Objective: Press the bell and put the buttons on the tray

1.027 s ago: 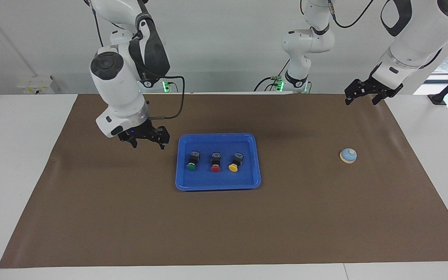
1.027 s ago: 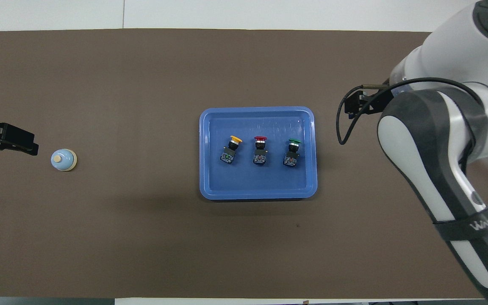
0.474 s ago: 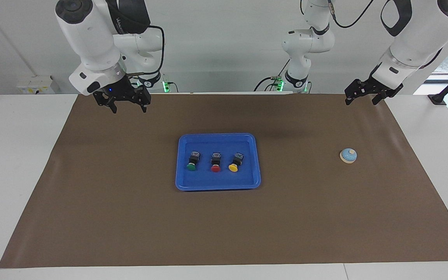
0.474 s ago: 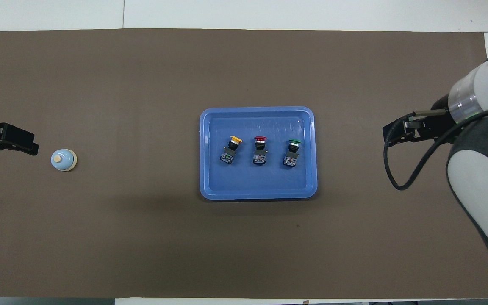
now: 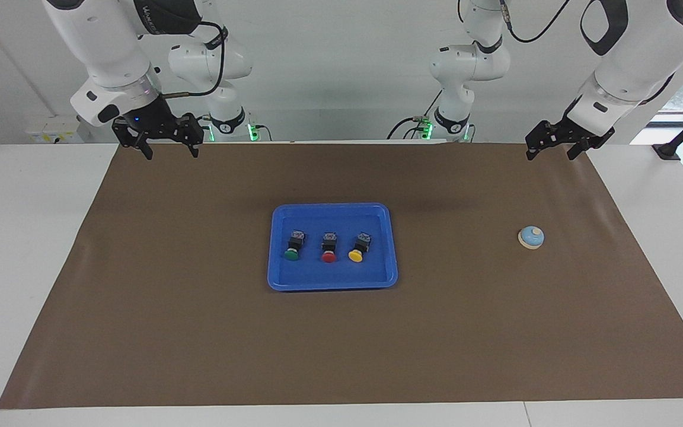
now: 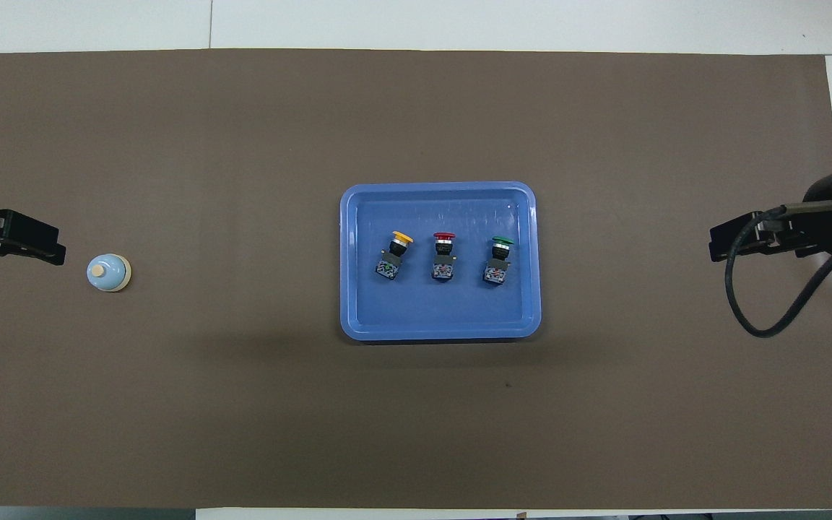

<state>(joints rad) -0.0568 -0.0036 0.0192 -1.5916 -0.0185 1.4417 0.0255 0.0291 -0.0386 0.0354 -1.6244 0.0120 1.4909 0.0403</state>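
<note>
At frame edge, left pincer (image 6: 22, 243) shows partly.

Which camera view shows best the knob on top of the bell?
The overhead view: it looks almost straight down on the bell, so the cream knob sits clear in the middle of the blue dome. The facing view shows the bell slantwise and smaller, the knob only a pale spot.

One camera looks from high across the table at the robots; the other looks steeply down from above them. Both frame the whole brown mat (image 5: 199, 332) (image 6: 170, 404) around the tray (image 5: 332, 283) (image 6: 441, 328).
</note>
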